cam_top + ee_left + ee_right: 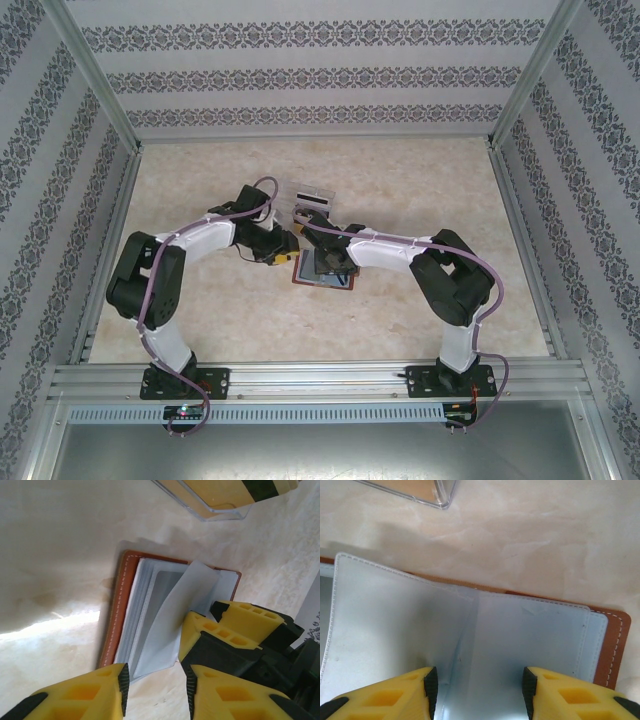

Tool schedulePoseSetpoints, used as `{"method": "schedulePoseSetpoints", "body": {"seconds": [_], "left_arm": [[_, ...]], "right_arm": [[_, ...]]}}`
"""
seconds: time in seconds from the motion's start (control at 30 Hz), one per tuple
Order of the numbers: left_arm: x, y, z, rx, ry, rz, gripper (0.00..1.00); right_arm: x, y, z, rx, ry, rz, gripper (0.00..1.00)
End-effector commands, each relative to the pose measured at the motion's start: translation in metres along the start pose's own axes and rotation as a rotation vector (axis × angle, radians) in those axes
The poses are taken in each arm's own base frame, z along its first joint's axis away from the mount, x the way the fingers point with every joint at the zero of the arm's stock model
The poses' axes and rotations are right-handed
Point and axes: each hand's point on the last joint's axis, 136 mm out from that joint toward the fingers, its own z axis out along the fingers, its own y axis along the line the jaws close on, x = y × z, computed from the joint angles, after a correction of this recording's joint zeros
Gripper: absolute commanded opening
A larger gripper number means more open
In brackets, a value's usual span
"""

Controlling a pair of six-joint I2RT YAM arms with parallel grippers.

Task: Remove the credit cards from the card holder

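Brown leather card holder [325, 278] lying open on the pale marbled desk [420, 170] between the two arms, its clear plastic sleeves [395, 610] facing up and one leaf [185, 605] lifted. Left claw [155, 680] sits at one end of the holder, fingers apart, gripping nothing. Right claw [477, 680] is over the sleeves, fingers likewise parted astride the central fold. Clear tray [220, 505] with a yellow card [225, 491] stands just beyond the holder.
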Motion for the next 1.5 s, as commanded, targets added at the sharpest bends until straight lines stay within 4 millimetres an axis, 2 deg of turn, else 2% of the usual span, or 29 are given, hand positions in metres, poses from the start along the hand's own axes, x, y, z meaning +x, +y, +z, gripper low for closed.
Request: {"method": "schedulePoseSetpoints", "body": {"seconds": [0.0, 0.1, 0.2, 0.37, 0.7, 1.0, 1.17, 1.47], "left_arm": [[-0.002, -0.016, 0.007, 0.037, 0.006, 0.040, 0.35], [-0.001, -0.018, 0.012, 0.041, 0.017, 0.047, 0.34], [-0.006, -0.029, 0.016, 0.100, 0.010, 0.088, 0.34], [-0.017, -0.027, 0.027, 0.099, -0.010, 0.109, 0.35], [-0.026, -0.024, 0.042, 0.100, -0.034, 0.144, 0.35], [-0.020, -0.012, 0.056, 0.060, -0.008, 0.165, 0.37], [-0.014, -0.017, 0.054, 0.082, 0.009, 0.183, 0.36], [-0.005, -0.034, 0.047, 0.154, 0.037, 0.217, 0.26]], "right_arm": [[0.020, -0.017, 0.020, 0.058, 0.070, -0.006, 0.50], [0.020, -0.016, 0.020, 0.053, 0.068, -0.004, 0.50], [0.021, -0.016, 0.021, 0.047, 0.073, -0.003, 0.50], [0.022, -0.016, 0.021, 0.038, 0.075, 0.001, 0.49], [0.023, -0.013, 0.021, 0.013, 0.075, 0.007, 0.49], [0.022, -0.015, 0.020, 0.006, 0.073, 0.018, 0.48], [0.021, -0.015, 0.019, -0.003, 0.071, 0.023, 0.49], [0.012, -0.011, 0.009, -0.043, 0.040, 0.033, 0.48]]}}
